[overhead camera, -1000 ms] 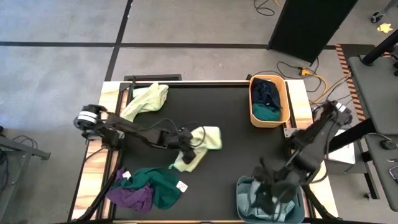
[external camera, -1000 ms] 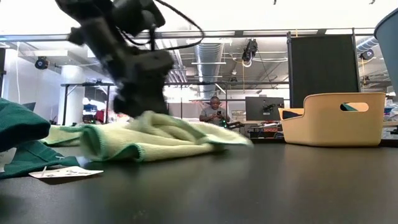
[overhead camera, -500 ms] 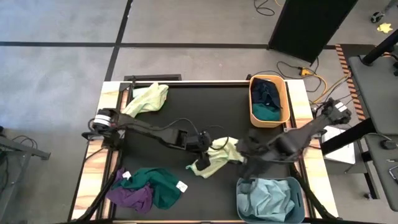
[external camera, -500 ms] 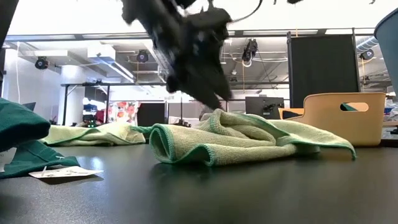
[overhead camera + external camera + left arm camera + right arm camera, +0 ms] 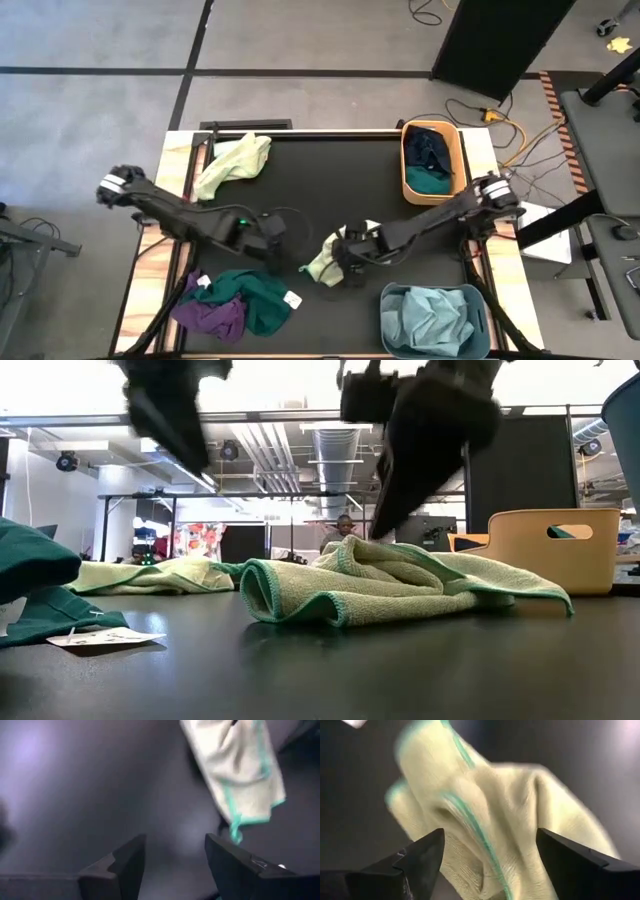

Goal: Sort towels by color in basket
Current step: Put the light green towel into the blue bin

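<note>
A crumpled pale yellow-green towel (image 5: 328,258) with a teal hem lies mid-table, also seen in the low view (image 5: 390,585). My right gripper (image 5: 350,262) is at it from the right, open, with the towel (image 5: 485,820) filling the span between its fingers (image 5: 490,835). My left gripper (image 5: 272,240) hovers open (image 5: 174,840) over bare table to the towel's left. A second yellow-green towel (image 5: 235,160) lies at the far left. Teal green (image 5: 262,298) and purple (image 5: 210,315) towels are heaped at the near left. My right gripper stands over the yellow-green towel's bunched middle (image 5: 470,805), fingers open on either side and coming slanting down from the table's right. Whether the fingers touch the cloth I cannot tell. The towel lies bunched up on the table.
A tan basket (image 5: 458,160) at the far right holds navy and teal towels. A grey-blue basket (image 5: 390,300) at the near right holds a light blue towel (image 5: 430,320). A white tag (image 5: 292,299) lies by the teal towel. Bare black table lies between the towels.
My left gripper dragged the yellow-green towel toward the right, let it go and drew back to the left. The towel slid rightward and bunched up. My right arm swung from over the grey-blue basket toward the table's middle and came down at the towel.
</note>
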Robot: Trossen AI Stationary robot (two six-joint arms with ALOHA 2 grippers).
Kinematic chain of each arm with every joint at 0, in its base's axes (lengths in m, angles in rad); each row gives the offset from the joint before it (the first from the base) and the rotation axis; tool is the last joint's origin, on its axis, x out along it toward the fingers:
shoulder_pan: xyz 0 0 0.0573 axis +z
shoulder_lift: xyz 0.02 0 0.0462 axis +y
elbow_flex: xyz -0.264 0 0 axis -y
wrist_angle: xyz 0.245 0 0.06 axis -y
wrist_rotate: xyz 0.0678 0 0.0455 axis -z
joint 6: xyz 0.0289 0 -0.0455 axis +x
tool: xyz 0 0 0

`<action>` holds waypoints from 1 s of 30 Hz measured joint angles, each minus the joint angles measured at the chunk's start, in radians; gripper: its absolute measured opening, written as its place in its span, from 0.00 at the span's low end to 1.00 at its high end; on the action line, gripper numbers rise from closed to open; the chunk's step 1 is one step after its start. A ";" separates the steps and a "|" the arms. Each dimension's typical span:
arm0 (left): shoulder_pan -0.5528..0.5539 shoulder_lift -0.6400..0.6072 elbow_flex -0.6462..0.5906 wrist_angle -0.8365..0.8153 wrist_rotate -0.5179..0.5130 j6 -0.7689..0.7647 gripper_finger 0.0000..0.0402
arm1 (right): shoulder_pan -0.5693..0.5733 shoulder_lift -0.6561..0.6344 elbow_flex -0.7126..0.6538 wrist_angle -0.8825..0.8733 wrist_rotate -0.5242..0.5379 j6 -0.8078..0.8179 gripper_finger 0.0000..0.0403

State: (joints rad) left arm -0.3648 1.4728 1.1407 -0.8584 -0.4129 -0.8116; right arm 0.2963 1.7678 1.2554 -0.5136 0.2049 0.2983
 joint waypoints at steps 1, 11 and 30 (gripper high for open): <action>-0.008 -0.035 -0.042 0.006 -0.003 -0.035 0.47 | -0.003 0.021 0.000 -0.002 -0.003 0.016 0.75; -0.036 -0.311 -0.394 0.161 -0.013 -0.159 0.47 | -0.022 0.170 0.002 0.029 0.009 0.186 0.49; -0.023 -0.455 -0.679 0.562 -0.015 -0.099 0.47 | 0.144 -0.298 0.109 0.012 -0.032 0.563 0.07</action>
State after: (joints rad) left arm -0.3878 1.0176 0.4618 -0.2962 -0.4282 -0.9102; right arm 0.4405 1.4693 1.3646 -0.5020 0.1733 0.8615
